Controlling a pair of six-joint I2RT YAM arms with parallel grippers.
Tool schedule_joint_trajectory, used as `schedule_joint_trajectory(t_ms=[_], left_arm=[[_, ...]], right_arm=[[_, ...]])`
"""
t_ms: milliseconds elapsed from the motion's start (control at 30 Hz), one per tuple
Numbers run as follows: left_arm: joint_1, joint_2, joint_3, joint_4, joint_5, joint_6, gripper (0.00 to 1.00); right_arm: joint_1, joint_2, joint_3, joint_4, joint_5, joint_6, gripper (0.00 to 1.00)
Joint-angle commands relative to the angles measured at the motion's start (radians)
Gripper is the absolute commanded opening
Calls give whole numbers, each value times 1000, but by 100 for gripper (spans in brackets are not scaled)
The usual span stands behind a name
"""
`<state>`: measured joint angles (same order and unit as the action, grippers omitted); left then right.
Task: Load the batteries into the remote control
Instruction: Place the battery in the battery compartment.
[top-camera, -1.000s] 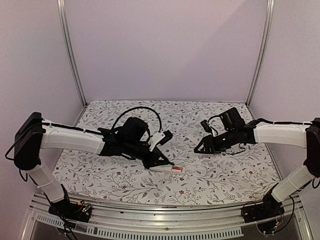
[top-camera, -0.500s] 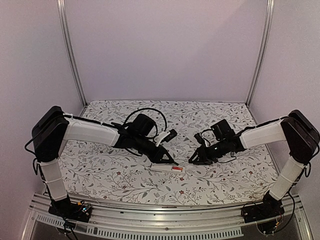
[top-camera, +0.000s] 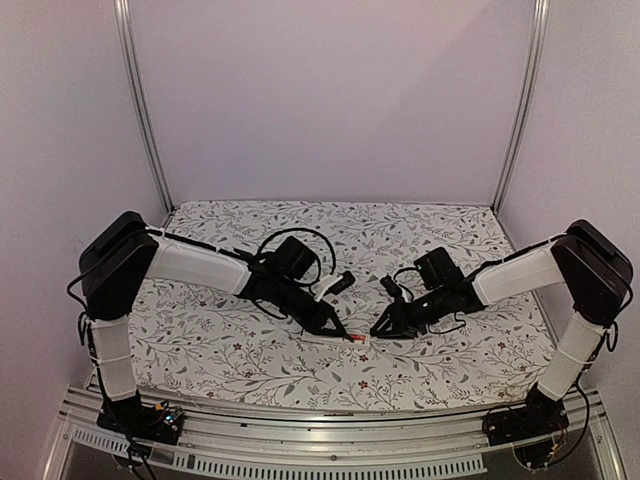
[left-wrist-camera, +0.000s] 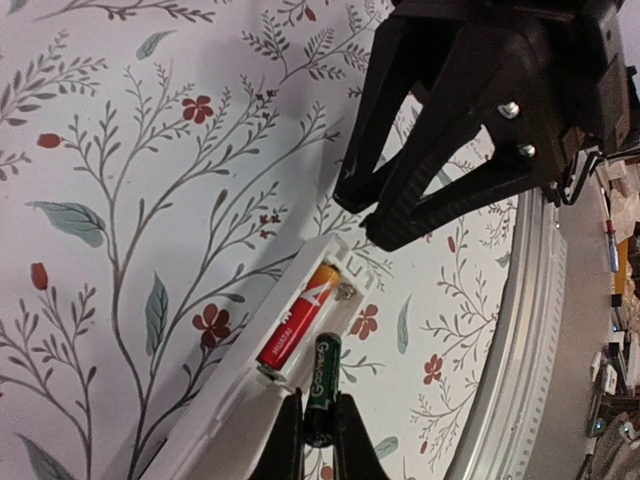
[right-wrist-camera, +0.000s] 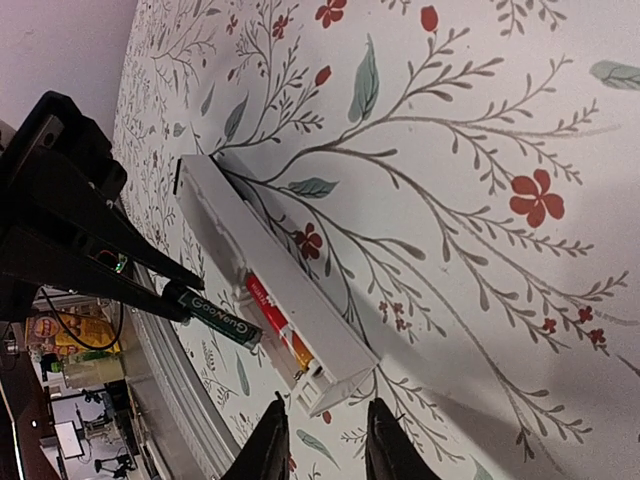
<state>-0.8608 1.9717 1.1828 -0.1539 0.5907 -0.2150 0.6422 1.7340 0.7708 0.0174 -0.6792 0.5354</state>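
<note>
The second cell is being loaded. A dark, glossy cylindrical battery (left-wrist-camera: 322, 375) is pinched in the closed left hand (left-wrist-camera: 318, 428) beside the open bay of the remote control (left-wrist-camera: 225, 405), a slim white plastic bar laid on the floral-printed surface (left-wrist-camera: 120, 150) (a red battery (left-wrist-camera: 297, 325) is already seated). The right hand (right-wrist-camera: 322, 450) is held narrowly parted and empty at the remote's end. Lengthwise alignment over the vacant slot is judged necessary next.

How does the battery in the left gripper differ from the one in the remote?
The held battery is dark green-black; the seated battery is red and orange. The held battery is pinched by the left gripper, not yet seated; the seated battery lies inside the remote control. Both are slim, similar-sized cylinders.
</note>
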Motion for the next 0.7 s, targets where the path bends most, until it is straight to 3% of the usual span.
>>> schedule_joint_trajectory(t_ms=[0,667], left_arm=[[11,12,18,-3,-13,-20,0],[-30,87,108,-89,-62,1,0]], right_arm=[[5,19,-19,30,-10,7,25],[17,31,-40,75,-35,28,18]])
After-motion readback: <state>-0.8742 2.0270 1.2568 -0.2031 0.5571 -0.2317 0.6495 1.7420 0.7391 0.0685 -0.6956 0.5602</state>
